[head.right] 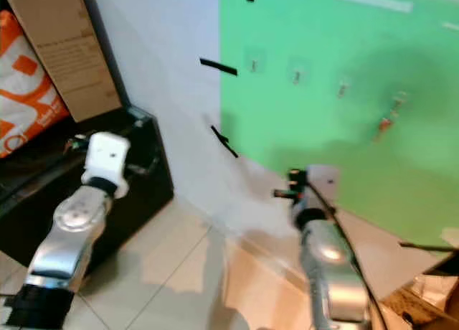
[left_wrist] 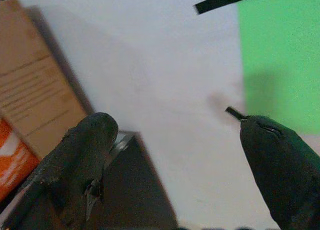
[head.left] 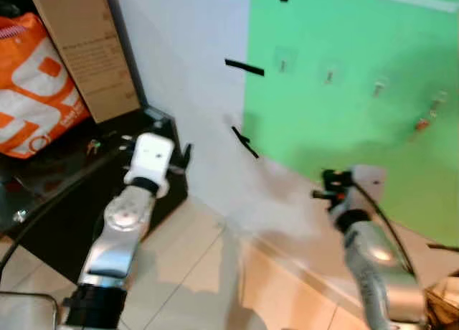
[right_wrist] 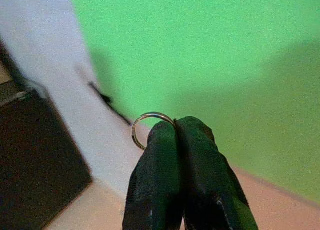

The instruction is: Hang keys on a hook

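Right gripper point(right_wrist: 176, 127), in the right wrist view, has its two black fingers pressed tight together on a thin metal key ring point(right_wrist: 142, 125), whose loop sticks out beside the fingertips against the green board point(right_wrist: 210, 50); the keys themselves cannot be made out.

From the head views, the right arm reaches forward toward the green board on the wall, its gripper point(head.left: 333, 186) low in front of the board's lower edge. A row of small hooks point(head.left: 329, 76) runs across the board, well above the gripper, and something small and reddish point(head.left: 422, 125) hangs near the one farthest right. The left arm is raised near a black cabinet point(head.left: 86, 201), with a cardboard box point(head.left: 86, 50) and an orange bag point(head.left: 32, 93) behind it.

In the left wrist view, the left gripper point(left_wrist: 180, 150) has its fingers spread wide apart, holding nothing, facing the white wall point(left_wrist: 150, 65).
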